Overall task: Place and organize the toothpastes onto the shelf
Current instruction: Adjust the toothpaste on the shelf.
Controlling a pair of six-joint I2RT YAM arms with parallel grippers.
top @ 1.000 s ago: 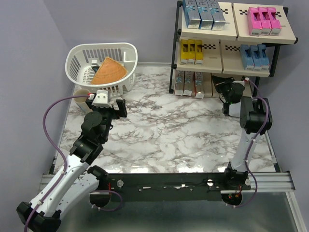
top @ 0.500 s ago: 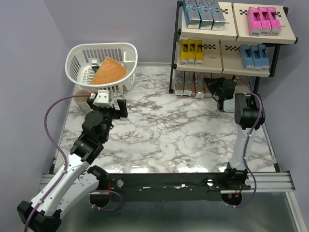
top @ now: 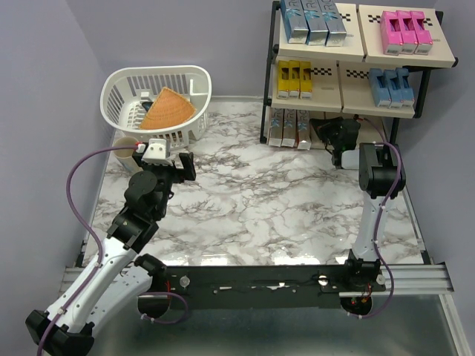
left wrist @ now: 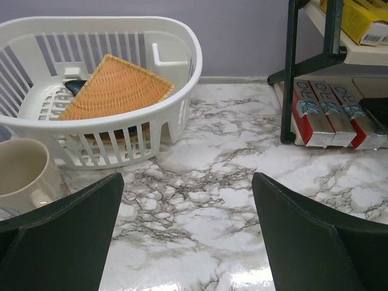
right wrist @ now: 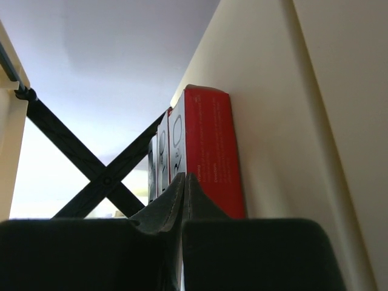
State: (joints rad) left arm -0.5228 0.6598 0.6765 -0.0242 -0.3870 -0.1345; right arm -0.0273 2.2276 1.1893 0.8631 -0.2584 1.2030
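The shelf (top: 350,49) stands at the back right. It holds toothpastes: silver-blue (top: 312,21) and pink (top: 406,31) on top, yellow (top: 294,78) and light blue (top: 390,85) in the middle, red (top: 289,127) on the bottom tier. My right gripper (top: 320,126) is shut and empty, reaching into the bottom tier beside the red row. In the right wrist view its tips (right wrist: 183,179) sit at the outermost red carton (right wrist: 209,151). My left gripper (top: 169,165) hangs open over the marble, nothing between its fingers (left wrist: 73,236).
A white plastic basket (top: 119,111) at the back left holds an orange wicker wedge (top: 167,110). A beige cup (top: 125,146) stands just in front of it, close to my left gripper. The shelf's black cross-brace (right wrist: 91,163) shows behind the red cartons.
My right gripper has slid left along the bottom tier up to the red cartons. The left arm has not moved.
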